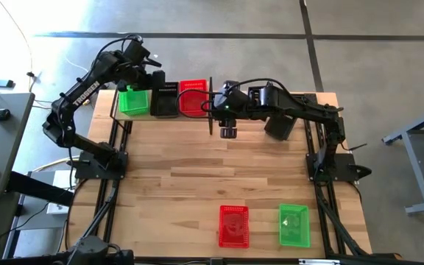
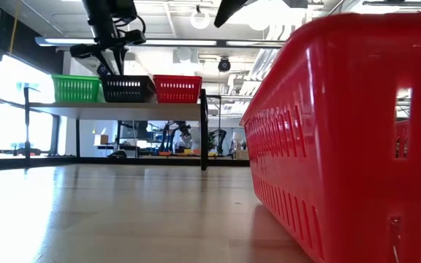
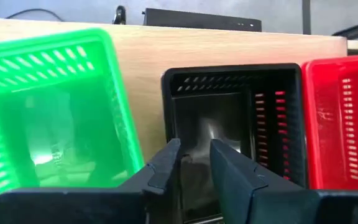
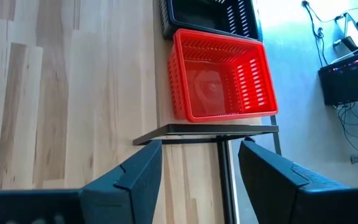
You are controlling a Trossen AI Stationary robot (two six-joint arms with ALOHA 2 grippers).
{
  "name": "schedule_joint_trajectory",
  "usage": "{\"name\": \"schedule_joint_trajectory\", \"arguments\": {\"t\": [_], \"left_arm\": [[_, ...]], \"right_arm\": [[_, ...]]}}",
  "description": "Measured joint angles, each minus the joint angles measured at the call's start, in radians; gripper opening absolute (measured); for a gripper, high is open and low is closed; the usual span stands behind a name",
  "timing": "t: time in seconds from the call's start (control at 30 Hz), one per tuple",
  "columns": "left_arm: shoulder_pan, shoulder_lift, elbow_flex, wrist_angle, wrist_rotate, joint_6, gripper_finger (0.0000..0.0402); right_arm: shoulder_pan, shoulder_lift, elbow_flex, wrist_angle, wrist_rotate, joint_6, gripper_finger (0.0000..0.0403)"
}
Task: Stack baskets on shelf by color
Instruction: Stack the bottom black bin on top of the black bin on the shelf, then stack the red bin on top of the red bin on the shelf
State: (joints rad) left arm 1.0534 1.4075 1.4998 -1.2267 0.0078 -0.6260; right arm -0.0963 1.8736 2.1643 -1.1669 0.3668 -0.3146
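The shelf (image 1: pixel 160 116) stands at the table's far left and carries a green basket (image 1: pixel 133 100), a black basket (image 1: pixel 166 99) and a red basket (image 1: pixel 192 97) side by side. My left gripper (image 3: pixel 196 158) hangs over the black basket (image 3: pixel 229 124), pointing steeply down. Its fingers are slightly apart and straddle the left long side wall of that basket. My right gripper (image 1: pixel 228 132) is open and holds nothing, just off the shelf's right end post, looking at the red basket (image 4: pixel 219 84). Another red basket (image 1: pixel 233 224) and another green basket (image 1: pixel 294 224) rest on the tabletop near the front right. My left gripper's fingers (image 3: pixel 166 165) come from above at the left long side wall of the black basket, which rests on the shelf. Whether they touch the wall I cannot tell, because the fingers themselves hide it.
The shelf's black frame bar (image 4: pixel 204 130) and post lie just ahead of my right gripper. The wide middle of the tabletop (image 1: pixel 197 169) is bare wood. In the low view the near red basket (image 2: pixel 342 131) fills the right side.
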Motion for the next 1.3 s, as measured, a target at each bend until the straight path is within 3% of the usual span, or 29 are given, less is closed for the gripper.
{"name": "schedule_joint_trajectory", "arguments": {"t": [0.27,0.6,0.9,1.3], "left_arm": [[0.0,-0.001,0.068,0.005,0.003,0.11,0.0096],[-0.136,-0.041,0.19,-0.02,0.107,0.299,0.0087],[-0.332,-0.104,0.19,-0.101,0.142,0.419,0.0087],[-0.475,-0.12,0.19,-0.162,0.141,0.456,0.0087]], "right_arm": [[0.007,-0.001,0.0,-0.026,-0.009,0.08,0.0197],[0.072,-0.002,0.002,-0.136,-0.275,0.378,0.0197],[0.236,0.015,0.001,-0.139,-0.383,0.628,0.0197],[0.476,0.119,0.0,-0.13,-0.451,0.766,0.0197]]}}
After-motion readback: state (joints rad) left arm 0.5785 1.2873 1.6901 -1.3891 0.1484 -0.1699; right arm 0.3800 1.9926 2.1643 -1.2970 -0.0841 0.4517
